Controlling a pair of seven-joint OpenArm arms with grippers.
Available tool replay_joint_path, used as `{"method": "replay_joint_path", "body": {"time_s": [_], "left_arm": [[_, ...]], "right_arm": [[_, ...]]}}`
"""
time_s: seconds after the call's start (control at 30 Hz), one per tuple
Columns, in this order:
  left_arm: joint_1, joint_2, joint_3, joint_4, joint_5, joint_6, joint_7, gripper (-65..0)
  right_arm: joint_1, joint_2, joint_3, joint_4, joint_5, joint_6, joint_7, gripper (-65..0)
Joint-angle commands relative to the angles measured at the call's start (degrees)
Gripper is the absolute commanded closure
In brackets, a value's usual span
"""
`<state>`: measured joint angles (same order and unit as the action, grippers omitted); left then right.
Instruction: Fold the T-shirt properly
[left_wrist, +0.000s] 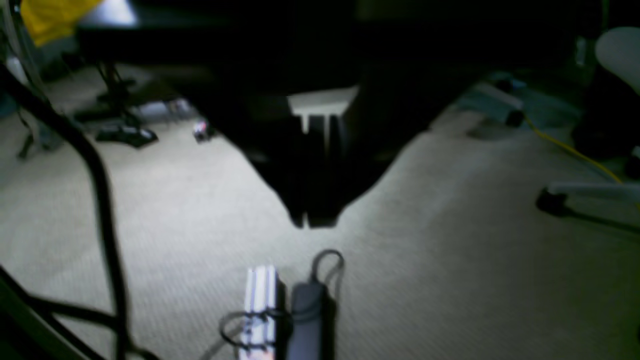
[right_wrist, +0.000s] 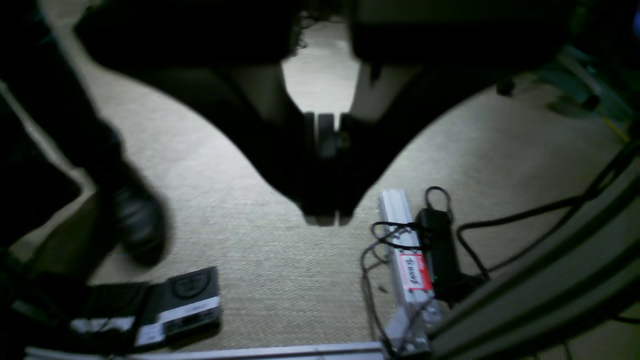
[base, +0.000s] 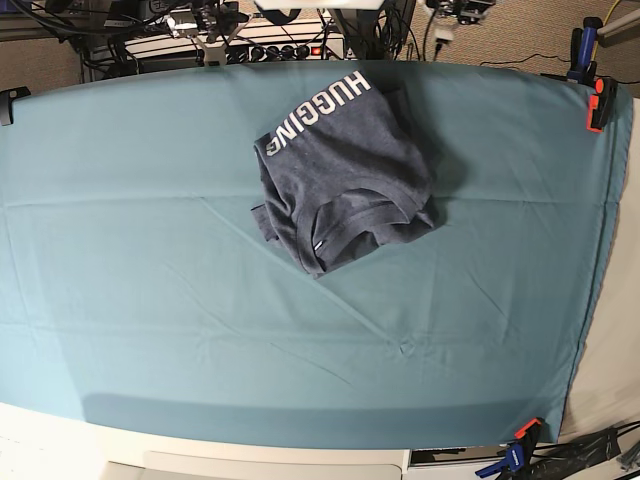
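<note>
Teal table cloth bare along the near edge, pinned by a clamp at 5 o'clock. T-shirt lies bunched in a rough fold just above centre, toward 12 o'clock, "HUGGING" lettering on its far edge. Left gripper and right gripper both pressed together, holding nothing, hanging over carpet off the table.
</note>
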<state>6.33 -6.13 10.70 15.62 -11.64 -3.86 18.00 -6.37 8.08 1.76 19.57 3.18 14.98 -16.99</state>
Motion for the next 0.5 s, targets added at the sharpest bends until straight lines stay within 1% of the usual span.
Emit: {"method": "replay_joint_path", "body": {"time_s": [0.0,0.07,0.2,0.27,0.3,0.47], "left_arm": [[0.2,0.3,0.0,0.0,-0.1,0.0,0.3,0.0],[0.2,0.9,0.0,0.0,-0.1,0.0,0.3,0.0],[0.1,1.5,0.0,0.0,-0.1,0.0,0.0,0.0],[0.2,1.5,0.0,0.0,-0.2,0.0,0.1,0.0],[0.2,1.5,0.0,0.0,-0.2,0.0,0.1,0.0],[0.2,1.5,0.0,0.0,-0.1,0.1,0.2,0.0]], "right_arm": [[0.0,0.3,0.1,0.1,1.0,0.2,-0.4,0.0],[0.0,0.3,0.1,0.1,2.7,0.2,-1.0,0.0],[-0.2,0.0,0.1,0.1,2.6,0.2,-1.5,0.0],[-0.3,-0.3,0.1,0.1,2.6,0.2,-1.6,-4.1],[-0.3,-0.5,0.1,0.1,2.6,0.2,-1.6,-4.6],[-0.3,-1.6,0.1,0.2,2.6,0.2,0.5,-4.5]]}}
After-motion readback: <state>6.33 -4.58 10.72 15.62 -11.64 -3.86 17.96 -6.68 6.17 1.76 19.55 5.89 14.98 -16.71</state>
